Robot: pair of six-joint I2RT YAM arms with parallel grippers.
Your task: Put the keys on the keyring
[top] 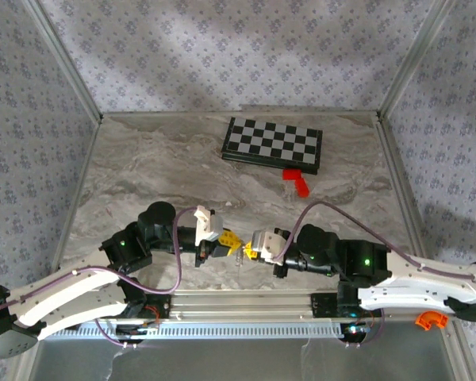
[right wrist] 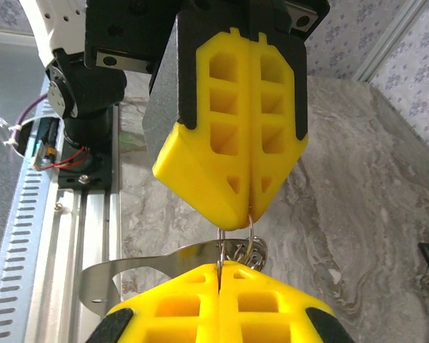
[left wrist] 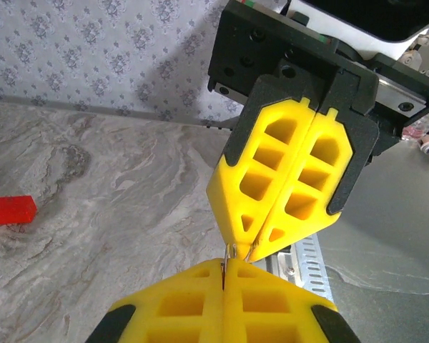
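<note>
My left gripper (top: 233, 244) and right gripper (top: 247, 251) meet tip to tip above the table's near edge. In the left wrist view my left gripper (left wrist: 224, 270) is shut on a thin wire of the keyring (left wrist: 229, 251), with the right gripper (left wrist: 244, 243) shut opposite. In the right wrist view my right gripper (right wrist: 219, 268) pinches the keyring (right wrist: 252, 232), whose upper loop disappears into the shut left gripper (right wrist: 249, 213). A flat silvery metal blade (right wrist: 150, 270) hangs from the ring toward the left. I cannot tell whether it is the key, and no orange-yellow head shows.
A folded chessboard (top: 273, 144) lies at the back of the marble table, with a red block (top: 297, 182) just in front of it. An aluminium rail (top: 246, 305) runs along the near edge under both arms. Patterned walls close in three sides.
</note>
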